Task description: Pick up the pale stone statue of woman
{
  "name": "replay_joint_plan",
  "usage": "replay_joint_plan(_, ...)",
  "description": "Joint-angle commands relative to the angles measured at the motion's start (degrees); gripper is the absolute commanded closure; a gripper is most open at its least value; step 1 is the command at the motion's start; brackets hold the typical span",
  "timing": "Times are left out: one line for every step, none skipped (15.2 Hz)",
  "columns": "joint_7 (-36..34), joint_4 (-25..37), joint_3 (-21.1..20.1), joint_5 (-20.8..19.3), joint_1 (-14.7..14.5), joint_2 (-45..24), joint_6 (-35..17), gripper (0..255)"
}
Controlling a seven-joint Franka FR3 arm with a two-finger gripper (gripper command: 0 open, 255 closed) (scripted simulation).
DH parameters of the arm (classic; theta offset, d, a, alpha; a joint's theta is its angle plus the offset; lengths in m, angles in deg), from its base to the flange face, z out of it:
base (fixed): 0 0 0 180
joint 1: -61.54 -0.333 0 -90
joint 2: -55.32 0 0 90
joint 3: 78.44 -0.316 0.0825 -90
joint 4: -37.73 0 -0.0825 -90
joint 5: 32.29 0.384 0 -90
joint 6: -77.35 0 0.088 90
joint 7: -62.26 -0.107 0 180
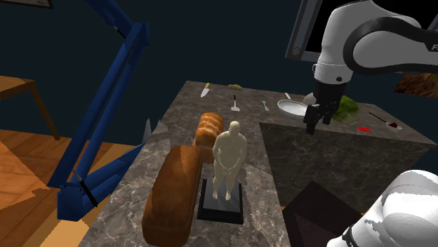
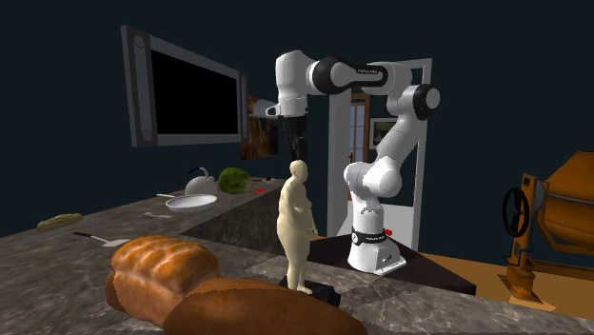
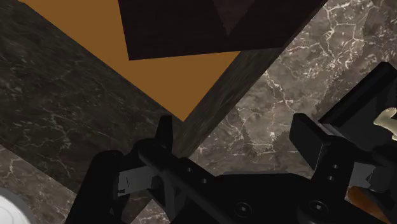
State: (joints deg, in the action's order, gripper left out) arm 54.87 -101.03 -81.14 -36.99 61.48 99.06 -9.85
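Observation:
The pale statue of a woman (image 1: pixel 229 156) stands upright on a dark square base (image 1: pixel 222 205) on the marble counter, near the front in the shoulder view. In the second exterior view the statue (image 2: pixel 297 221) stands just right of the bread. My black gripper (image 1: pixel 315 121) hangs in the air beyond the statue and to its right in the shoulder view, over the raised marble block, well apart from it. Seen from the second exterior view, the gripper (image 2: pixel 294 145) is above and behind the statue's head. Its fingers (image 3: pixel 165 135) stand apart, open, with nothing between them. A small pale part of the statue shows beside one finger.
A large bread loaf (image 1: pixel 173 194) lies just left of the statue, and a smaller loaf (image 1: pixel 208 129) lies behind it. A white plate (image 1: pixel 291 107), a green lump (image 1: pixel 345 107) and small utensils sit at the counter's far end. A blue frame (image 1: pixel 105 91) stands left of the counter.

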Motion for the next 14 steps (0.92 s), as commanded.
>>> replay_joint_plan(0.0, 0.0, 0.0, 0.0, 0.0, 0.0, 0.0, 0)
replay_joint_plan(0.3, -0.6, -0.4, 1.0, -0.9, 0.0, -1.9, 0)
replay_joint_plan(0.6, -1.1, -0.7, 1.9, -1.8, 0.0, -3.9, 0)
replay_joint_plan(0.9, -1.7, -1.1, 2.8, -2.8, 0.0, -5.8, 0)
replay_joint_plan(1.3, -2.2, -1.5, 3.7, -3.7, -0.1, -7.8, 0)
replay_joint_plan(1.7, -2.6, -1.9, 4.6, -4.7, -0.1, -9.8, 0)
replay_joint_plan(2.0, -3.1, -2.3, 5.5, -5.6, -0.2, -11.7, 0)
replay_joint_plan(2.4, -3.5, -2.7, 6.4, -6.6, -0.3, -13.7, 0)
replay_joint_plan(2.8, -3.9, -3.1, 7.3, -7.5, -0.5, -15.7, 0)
replay_joint_plan(3.3, -4.3, -3.5, 8.1, -8.5, -0.6, -17.6, 0)
replay_joint_plan(3.7, -4.6, -4.0, 9.0, -9.5, -0.8, -19.6, 0)
replay_joint_plan(4.2, -4.9, -4.4, 9.8, -10.4, -1.0, -21.6, 0)
replay_joint_plan(4.7, -5.2, -4.8, 10.7, -11.4, -1.2, -23.6, 0)
replay_joint_plan(5.1, -5.5, -5.3, 11.5, -12.4, -1.4, -25.5, 0)
